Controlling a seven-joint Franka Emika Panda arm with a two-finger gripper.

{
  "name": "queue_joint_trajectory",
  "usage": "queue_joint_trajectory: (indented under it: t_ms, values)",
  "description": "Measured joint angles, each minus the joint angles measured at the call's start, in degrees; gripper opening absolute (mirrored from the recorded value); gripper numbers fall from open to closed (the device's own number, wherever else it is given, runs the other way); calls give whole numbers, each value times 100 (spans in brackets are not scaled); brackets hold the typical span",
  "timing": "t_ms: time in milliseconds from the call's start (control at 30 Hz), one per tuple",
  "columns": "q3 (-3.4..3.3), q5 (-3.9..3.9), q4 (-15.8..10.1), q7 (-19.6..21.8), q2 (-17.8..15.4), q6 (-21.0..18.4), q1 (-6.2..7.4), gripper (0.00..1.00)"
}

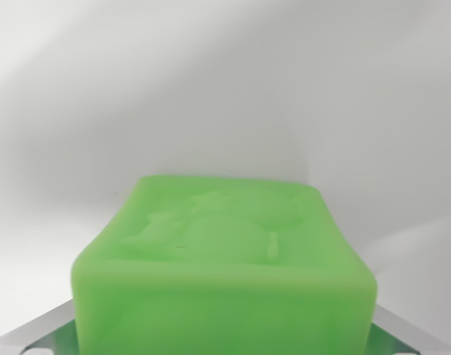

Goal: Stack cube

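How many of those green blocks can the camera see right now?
1. A single soft-looking green cube with a raised figure on its top face fills the lower middle of the wrist view, very close to the camera. Any other cubes may lie outside this narrow view.

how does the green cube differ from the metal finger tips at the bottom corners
The green cube is matte, soft-looking and bright green; the fingers are shiny grey metal, tinted with green reflection. The cube fills the middle of the wrist view, with a raised figure on its top face; the fingers show only as thin slivers at the bottom corners. The cube has rounded edges; the fingers look flat and straight-edged. Both are slightly blurred, being close to the camera.
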Motion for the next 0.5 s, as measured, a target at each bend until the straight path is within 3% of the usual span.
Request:
queue_joint_trajectory:
  t_ms: [500]
  values:
    - [-5,0,-74,0,-254,-169,2,0]
